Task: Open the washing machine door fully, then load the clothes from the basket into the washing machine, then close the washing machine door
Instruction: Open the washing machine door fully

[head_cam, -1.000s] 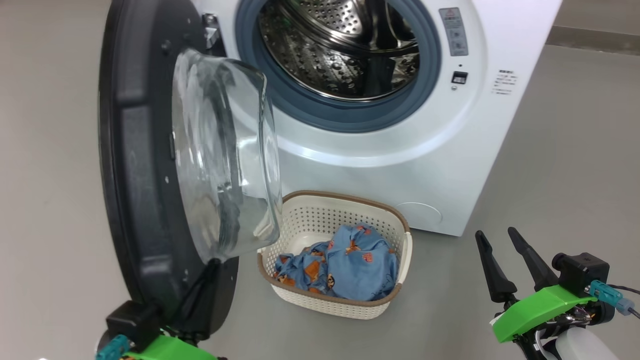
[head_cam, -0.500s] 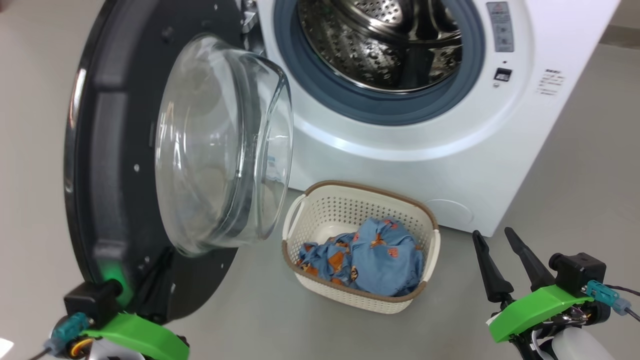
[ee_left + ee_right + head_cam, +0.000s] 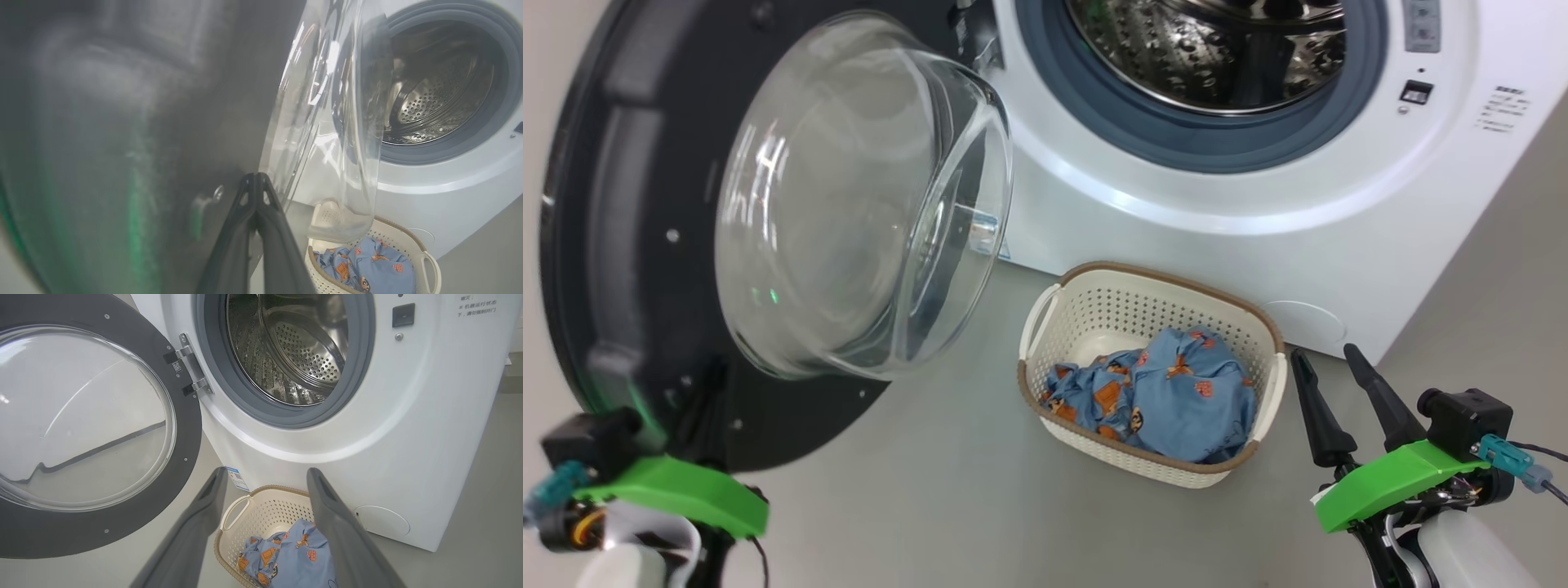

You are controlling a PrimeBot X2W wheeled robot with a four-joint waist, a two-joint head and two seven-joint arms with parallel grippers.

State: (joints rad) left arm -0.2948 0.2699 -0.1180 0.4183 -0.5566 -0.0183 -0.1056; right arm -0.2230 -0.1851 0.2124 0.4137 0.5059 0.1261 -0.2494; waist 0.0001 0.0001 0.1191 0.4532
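At the far left the left gripper [image 3: 256, 179] has its two dark fingers clenched together with nothing between them, tips set against the dark grey inner face of the washing machine door [image 3: 629, 245], just beside the base of the bulging glass bowl window [image 3: 849, 204]. The door stands swung wide on its hinge [image 3: 186, 371], and I judge the opening step is at or near its end.

To the right, the washing machine [image 3: 1176, 237] shows its grey-blue rubber ring [image 3: 1176, 139] and a bare perforated steel drum [image 3: 1217, 49]. The cream basket [image 3: 1152, 278] sits on the grey floor [image 3: 931, 490] close against the machine's front, below the opening. The light-blue bear-print clothes [image 3: 1168, 400] lie bunched inside it, so none are loaded yet.

At the far right the right gripper [image 3: 1323, 351] hangs released, fingers spread wide and holding nothing, just beside the basket's right handle.

Risks, as I judge them:
- The left fingers only press on smooth plastic, so they could skid onto the glass.
- If they come away, the door could drift back across the loading path.
- The right fingers sit so near the rim that a reach for the clothes could catch the handle and shove or tip the light basket.
- A loose pinch may lift only part of the bundle and trail the rest over the rubber ring
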